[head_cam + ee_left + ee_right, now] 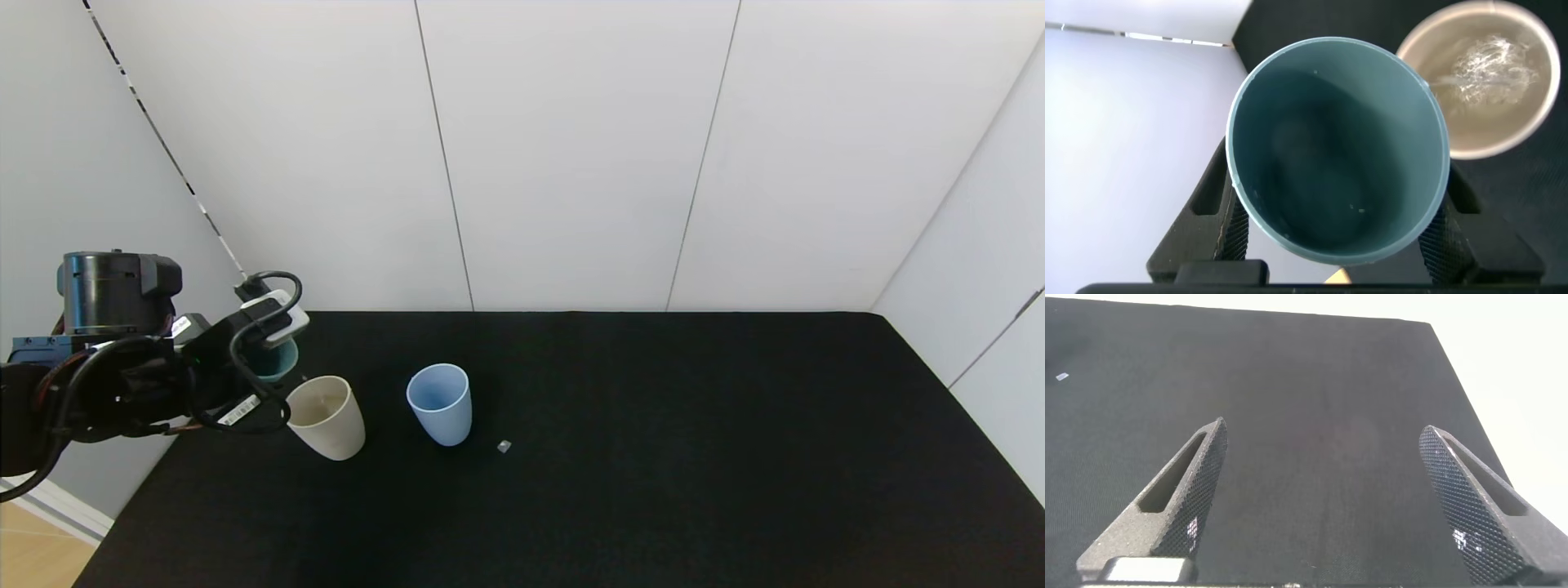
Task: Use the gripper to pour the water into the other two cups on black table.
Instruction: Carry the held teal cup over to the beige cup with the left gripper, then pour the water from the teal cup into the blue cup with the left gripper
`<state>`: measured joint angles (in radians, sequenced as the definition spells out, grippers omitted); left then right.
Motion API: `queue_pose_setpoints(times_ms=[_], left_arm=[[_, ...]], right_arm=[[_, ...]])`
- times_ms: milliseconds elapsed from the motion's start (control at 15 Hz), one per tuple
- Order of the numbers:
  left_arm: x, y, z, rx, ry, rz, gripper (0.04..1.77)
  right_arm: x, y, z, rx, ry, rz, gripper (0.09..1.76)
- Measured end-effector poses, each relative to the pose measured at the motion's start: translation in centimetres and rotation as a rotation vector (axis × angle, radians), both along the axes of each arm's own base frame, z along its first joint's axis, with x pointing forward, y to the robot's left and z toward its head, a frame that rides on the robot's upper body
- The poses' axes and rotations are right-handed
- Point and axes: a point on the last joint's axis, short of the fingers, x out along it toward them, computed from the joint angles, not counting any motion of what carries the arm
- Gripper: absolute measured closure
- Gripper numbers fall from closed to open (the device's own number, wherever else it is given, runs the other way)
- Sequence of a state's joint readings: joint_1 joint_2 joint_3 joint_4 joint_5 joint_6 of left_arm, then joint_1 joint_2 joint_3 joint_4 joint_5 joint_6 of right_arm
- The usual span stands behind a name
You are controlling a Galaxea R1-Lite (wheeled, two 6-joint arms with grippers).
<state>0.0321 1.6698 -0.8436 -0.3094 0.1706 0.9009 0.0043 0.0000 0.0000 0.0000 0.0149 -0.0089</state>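
Note:
My left gripper (260, 359) is shut on a teal-green tumbler (276, 360) and holds it tilted above the table's left rear, mouth toward the beige cup (326, 416). In the left wrist view the teal tumbler (1337, 155) sits between the fingers (1221, 224), and a thin stream of water (1486, 65) lands rippling in the beige cup (1535, 122). The light blue cup (441, 403) stands upright just right of the beige cup on the black table (653, 457). My right gripper (1323, 498) is open and empty over bare table cloth; it does not show in the head view.
A tiny pale cube-like speck (504, 446) lies on the table right of the blue cup; it also shows in the right wrist view (1061, 376). White wall panels (571, 147) stand behind the table. The table's left edge (139, 490) runs below my left arm.

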Motion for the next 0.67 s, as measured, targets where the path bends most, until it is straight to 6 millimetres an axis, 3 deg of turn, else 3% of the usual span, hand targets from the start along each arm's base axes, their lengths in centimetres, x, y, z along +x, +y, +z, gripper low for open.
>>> queue_pose_setpoints(times_ms=[667], left_arm=[[-0.6,-0.5,1.4,-0.099,-0.061,-0.008,0.66]], right_arm=[[0.0,0.0,0.0,0.0,0.0,0.0,0.14]])
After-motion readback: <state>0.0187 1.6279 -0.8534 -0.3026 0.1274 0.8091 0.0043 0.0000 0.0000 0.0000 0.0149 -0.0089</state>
